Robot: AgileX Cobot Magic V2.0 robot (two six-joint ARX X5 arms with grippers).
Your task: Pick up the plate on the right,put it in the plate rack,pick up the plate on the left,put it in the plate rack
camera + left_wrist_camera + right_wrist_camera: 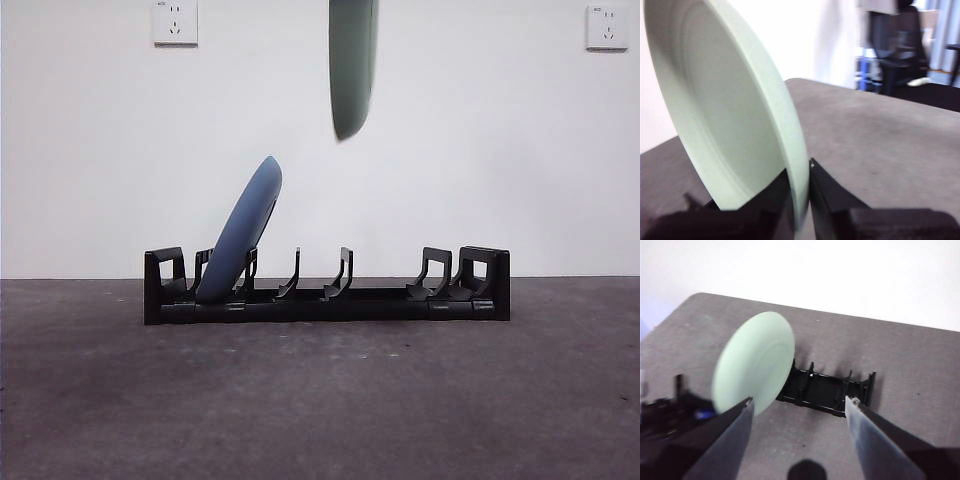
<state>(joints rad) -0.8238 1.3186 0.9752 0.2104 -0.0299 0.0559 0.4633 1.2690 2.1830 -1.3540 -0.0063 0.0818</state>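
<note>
We hold green plate [352, 70] edge-down above plate rack [327, 298] w/ left gripper [801, 200], jaws clamped on rim, for slot entry. Blue plate [240, 232] already racked. Right gripper [799, 412] jaws apart, idle.

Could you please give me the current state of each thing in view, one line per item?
Green plate: held on edge in the air above the rack, clear of it.
Blue plate: standing in the rack near one end, leaning against a prong.
Plate rack: on the table, its other slots unfilled.
Left gripper: shut on the green plate's rim.
Right gripper: open, holding nothing.
</note>
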